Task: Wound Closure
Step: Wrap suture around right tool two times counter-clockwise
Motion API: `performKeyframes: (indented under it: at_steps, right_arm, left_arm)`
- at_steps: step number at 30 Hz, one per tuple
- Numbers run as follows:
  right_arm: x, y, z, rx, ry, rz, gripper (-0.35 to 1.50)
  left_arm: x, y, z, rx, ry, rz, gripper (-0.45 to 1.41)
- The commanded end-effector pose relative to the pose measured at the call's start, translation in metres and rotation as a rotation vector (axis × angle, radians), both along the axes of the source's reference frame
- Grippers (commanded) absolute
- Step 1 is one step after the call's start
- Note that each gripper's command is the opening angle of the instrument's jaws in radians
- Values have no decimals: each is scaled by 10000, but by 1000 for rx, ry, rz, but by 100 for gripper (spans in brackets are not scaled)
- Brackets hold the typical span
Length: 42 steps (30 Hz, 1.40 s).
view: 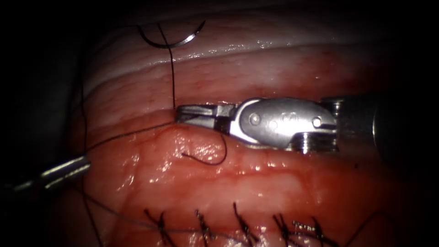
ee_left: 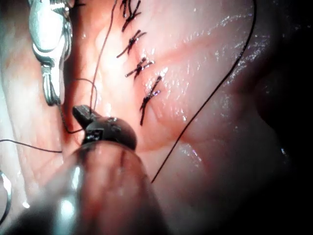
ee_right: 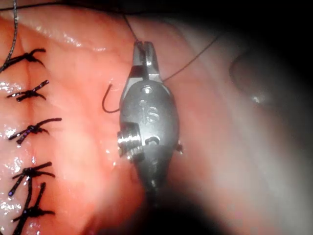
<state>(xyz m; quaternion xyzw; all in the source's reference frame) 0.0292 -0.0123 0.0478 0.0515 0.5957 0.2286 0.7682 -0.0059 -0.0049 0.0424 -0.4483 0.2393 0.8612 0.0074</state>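
While right tool (view: 192,114) lies level, jaws pinching thread (view: 173,77) (needle (view: 171,41) free), left tool's (view: 68,169) jaws unclear.

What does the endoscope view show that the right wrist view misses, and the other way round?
Endoscope: the left tool shut on thread. Right wrist: nothing new, just a closer look at the right tool. Both: the needle, lying free on the tissue, not in it, the right tool shut on thread, the loose thread end, and the stitches.

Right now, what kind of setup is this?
Likely a bench suturing drill: tissue with tied stitches, loose needle lying on it, right tool shut on thread.
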Motion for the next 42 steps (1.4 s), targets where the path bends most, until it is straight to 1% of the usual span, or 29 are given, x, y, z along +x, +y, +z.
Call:
performKeyframes:
  at_steps: [1, 2, 3, 5, 7, 10, 11, 13, 14, 15, 16, 17, 19, 20, 21, 22, 23, 26, 28, 29, 32, 33, 35, 38, 41, 42]
  right_arm:
    - [4, 11, 4, -3, 25, 35, 147]
    - [4, 11, 4, -3, 25, 35, 147]
    - [-7, 21, 4, 5, 46, 54, 147]
    - [-17, 29, 4, 5, 45, 56, 143]
    - [-33, 42, 6, 16, 42, 53, 131]
    - [-39, 51, 13, 13, 35, 54, 126]
    - [-40, 58, 23, 6, 36, 51, 125]
    - [-40, 60, 26, 16, 39, 53, 125]
    - [-41, 63, 31, 32, 43, 56, 116]
    - [-42, 65, 39, 66, 49, 67, 69]
    - [-41, 63, 46, 92, 54, 78, 0]
    - [-36, 59, 55, 122, 40, 72, -35]
    - [-32, 56, 60, 127, 28, 56, -35]
    - [-26, 52, 66, 127, 10, 31, -35]
    - [-22, 49, 71, 126, 12, 12, -35]
    - [-5, 39, 84, 111, 49, -29, -35]
    - [-5, 39, 84, 111, 49, -29, -35]
    - [14, 25, 92, 98, 102, -96, -35]
    - [30, 15, 92, 88, 153, -147, -35]
    - [30, 15, 92, 88, 153, -147, -35]
    - [39, 14, 86, 75, 225, -164, -35]
    - [42, 16, 80, 78, 285, -182, -35]
    - [44, 21, 68, 84, 340, -200, -35]
    - [44, 24, 64, 84, 362, -190, -35]
    - [44, 26, 56, 82, 405, -155, -35]
    - [44, 26, 56, 82, 405, -155, -35]
  left_arm:
    - [-8, 0, 3, -3, -2, 4, -45]
    - [-8, 0, 3, -3, -2, 4, -45]
    - [-8, 0, 0, -7, -1, 8, -45]
    - [-8, -1, -2, -7, -1, 9, -45]
    - [-8, -3, -6, -12, -3, 14, -45]
    - [-9, -2, -8, -20, -2, 22, -45]
    - [-9, 1, -9, -21, -2, 27, -45]
    - [-9, 2, -9, -20, -2, 27, -45]
    - [-9, 3, -9, -24, 0, 30, -45]
    - [-9, 3, -10, -24, 1, 29, -45]
    - [-9, 3, -10, -23, 1, 29, -45]
    - [-9, 3, -12, -28, 1, 33, -45]
    - [-9, 3, -12, -27, 1, 33, -45]
    - [-9, 4, -13, -26, 1, 33, -45]
    - [-8, 4, -14, -26, -1, 35, -45]
    - [-8, 7, -17, -27, -2, 40, -45]
    - [-8, 7, -17, -27, -2, 40, -45]
    - [-9, 12, -18, -27, -5, 45, -45]
    - [-11, 20, -17, -29, -10, 41, -45]
    - [-11, 20, -17, -29, -10, 41, -45]
    - [-14, 29, -9, -35, -8, 43, -45]
    - [-16, 34, -1, -35, -9, 42, -45]
    - [-19, 41, 26, -41, -6, 36, -45]
    - [-19, 44, 40, -40, 0, 44, -45]
    - [-19, 47, 69, -21, 5, 54, -45]
    - [-19, 47, 69, -21, 5, 54, -45]
